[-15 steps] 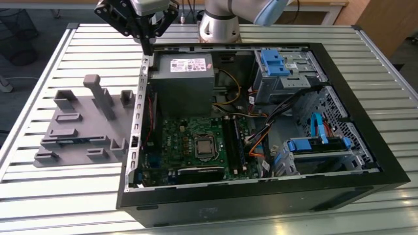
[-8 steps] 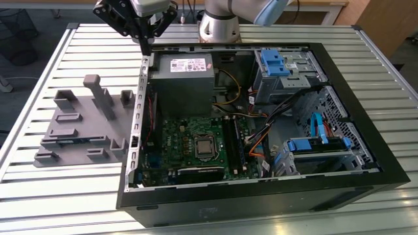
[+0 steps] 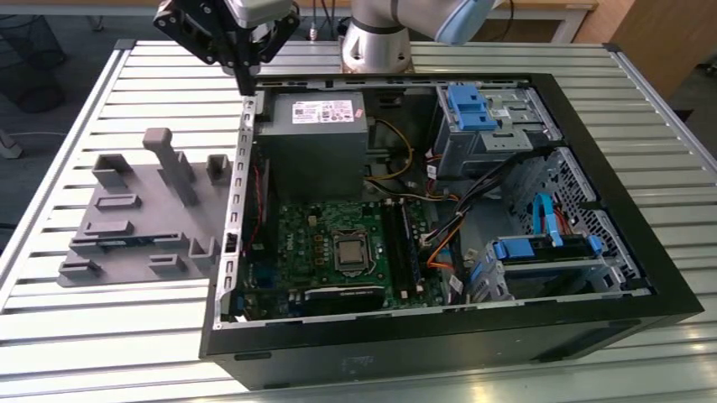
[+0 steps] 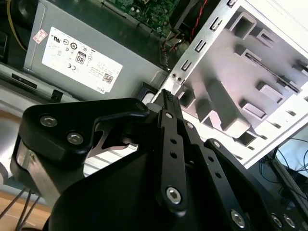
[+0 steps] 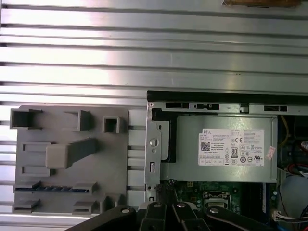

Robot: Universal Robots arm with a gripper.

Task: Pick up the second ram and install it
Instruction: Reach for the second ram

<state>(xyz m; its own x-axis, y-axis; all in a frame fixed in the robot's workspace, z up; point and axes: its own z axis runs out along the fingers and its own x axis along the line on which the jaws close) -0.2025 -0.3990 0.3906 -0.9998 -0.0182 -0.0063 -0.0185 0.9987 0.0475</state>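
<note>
Though hardly begun by the look of it, with lifting and seating both judged left to do. In the exterior view: second ram [image 3: 121, 243], a long thin blue-green circuit-board strip, resting in a slot of the grey plastic holder tray [image 3: 137, 180], beside the open black computer case [image 3: 448, 334] on the slatted metal table [image 3: 661, 109]; black gripper [image 3: 244, 82] hanging above the case's edge nearest the tray, pointing down, well apart from the strip. In the second wrist view: gripper [image 4: 166, 94] closed tip to tip, gripping nothing. In the first wrist view: looking straight down, strip [image 5: 52, 188] in the tray's slot, gripper tip [image 5: 166, 187] over the case edge.
</note>
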